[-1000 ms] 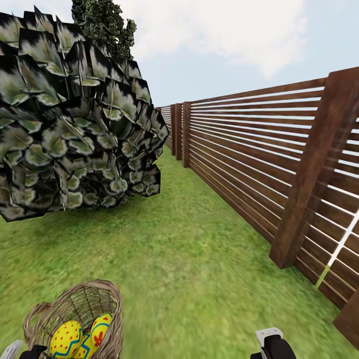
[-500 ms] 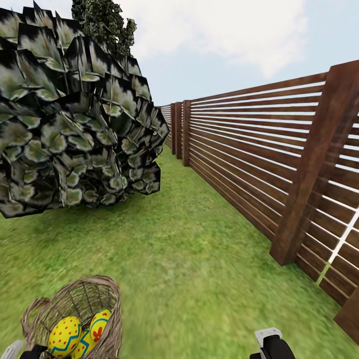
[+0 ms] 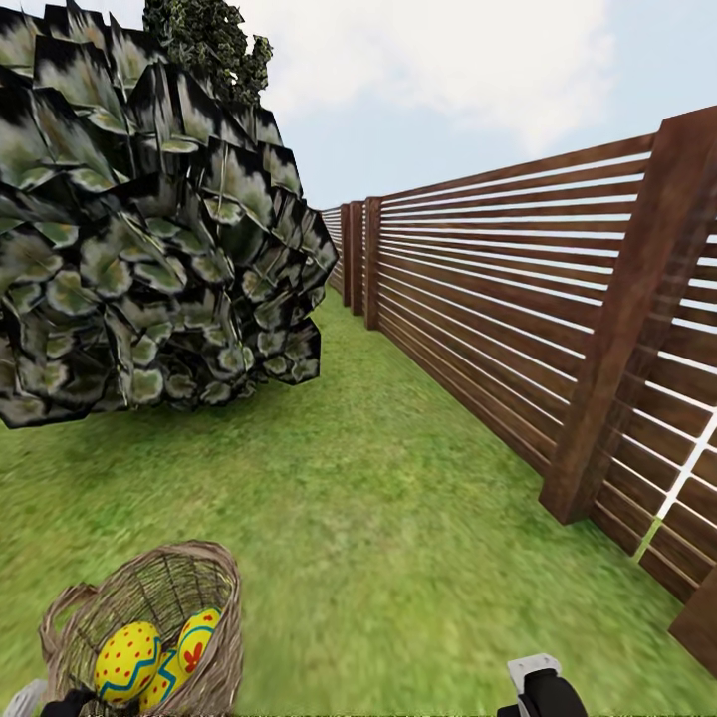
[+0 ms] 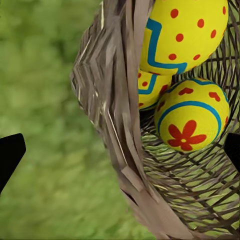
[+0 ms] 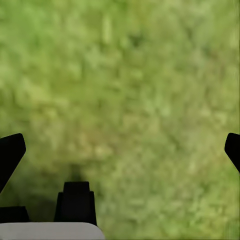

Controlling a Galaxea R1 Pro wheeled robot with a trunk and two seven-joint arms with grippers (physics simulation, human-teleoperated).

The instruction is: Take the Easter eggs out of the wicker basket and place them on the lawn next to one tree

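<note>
At the nearest edge of the head view, a round wicker basket (image 3: pixel 149 622) is seen low on the left, resting on the lawn (image 3: pixel 398 518). Three yellow eggs (image 3: pixel 127 660) with blue zigzags and red marks are packed together inside it, touching each other, as shown up close in the left wrist view (image 4: pixel 190 120).

The left claw (image 4: pixel 120 150) is spread wide, with the basket rim (image 4: pixel 115 100) between its dark fingertips (image 4: pixel 10 152), one outside the wall and one over the eggs. The right claw (image 5: pixel 120 150) is likewise held apart over bare grass, empty.

The eggs are judged to be light, hard, smooth and prone to rolling or slipping. Each is best gripped across its widest middle, from above. The basket is probably light and stiff enough to be carried by its rim.

Farther off, a large leafy bush (image 3: pixel 149 249) is seen on the left, and a slatted wooden fence (image 3: pixel 518 299) runs away on the right.
</note>
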